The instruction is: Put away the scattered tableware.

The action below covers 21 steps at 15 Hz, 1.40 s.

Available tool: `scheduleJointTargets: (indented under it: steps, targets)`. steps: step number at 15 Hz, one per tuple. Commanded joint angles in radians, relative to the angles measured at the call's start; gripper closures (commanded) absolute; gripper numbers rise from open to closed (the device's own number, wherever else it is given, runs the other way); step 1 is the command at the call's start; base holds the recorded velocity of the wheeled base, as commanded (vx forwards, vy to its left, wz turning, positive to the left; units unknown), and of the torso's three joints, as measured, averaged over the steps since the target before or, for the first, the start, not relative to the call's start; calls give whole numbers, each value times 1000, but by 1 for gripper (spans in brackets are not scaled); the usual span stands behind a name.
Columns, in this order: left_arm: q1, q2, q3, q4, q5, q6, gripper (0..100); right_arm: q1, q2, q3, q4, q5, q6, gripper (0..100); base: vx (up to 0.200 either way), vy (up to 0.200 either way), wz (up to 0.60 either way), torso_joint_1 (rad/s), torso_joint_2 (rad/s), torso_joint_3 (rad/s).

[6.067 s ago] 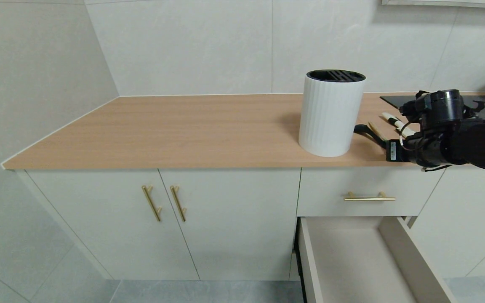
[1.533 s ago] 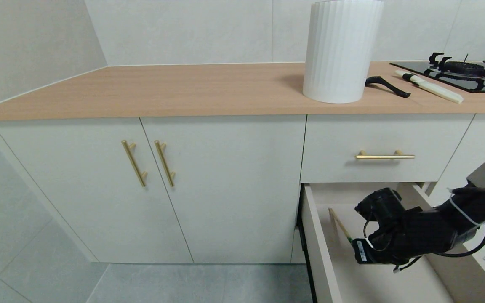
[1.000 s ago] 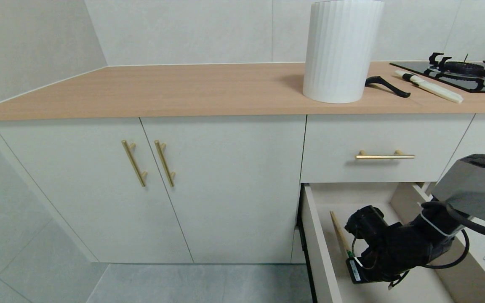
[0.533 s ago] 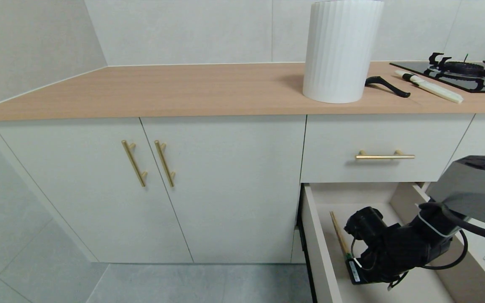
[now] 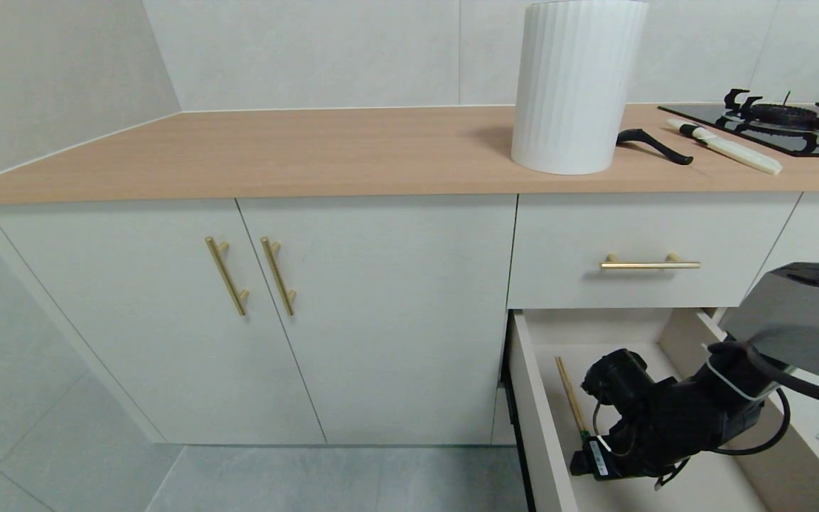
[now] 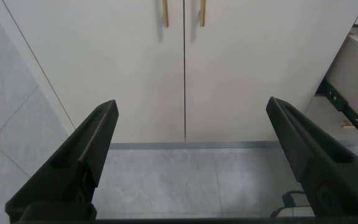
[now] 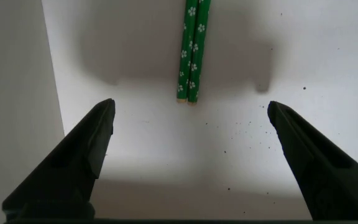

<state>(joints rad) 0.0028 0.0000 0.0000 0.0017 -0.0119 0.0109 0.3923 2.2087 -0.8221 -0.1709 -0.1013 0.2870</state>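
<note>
Since six seconds ago the right arm has left the countertop and come down into the open lower drawer, and over the last second and a half the chopsticks have gone from being held in the right gripper to lying flat on the drawer floor; the head camera itself has dropped lower, so the counter sits higher in that view without having moved. The chopsticks lie side by side along the drawer's left wall, their green flowered ends toward the gripper; in the right wrist view the jaws stand spread wide with both fingers apart from the chopsticks and nothing between them. The left gripper hangs with its jaws likewise released and empty, facing the cabinet doors and the grey floor. On the countertop stand a white ribbed container, just beside it a black-handled utensil, then a white knife near the gas stove; the upper drawer is closed.
</note>
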Motion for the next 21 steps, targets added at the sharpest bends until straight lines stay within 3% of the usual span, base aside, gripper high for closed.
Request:
scheduleJointTargets:
  steps: [1, 7, 12, 21]
  targets:
    - [0, 0, 0, 0, 0, 0, 0, -1, -55, -2, 1, -11, 3, 0, 0, 0, 0, 0, 0, 0]
    - [0, 0, 0, 0, 0, 0, 0, -47, -336, 32, 7, -12, -2, 0, 0, 0, 0, 0, 0, 0]
    - [0, 0, 0, 0, 0, 0, 0, -205, -629, 29, 4, -2, -81, 0, 0, 0, 0, 0, 0, 0]
    - [0, 0, 0, 0, 0, 0, 0, -213, -715, 37, 5, -2, -111, 0, 0, 0, 0, 0, 0, 0]
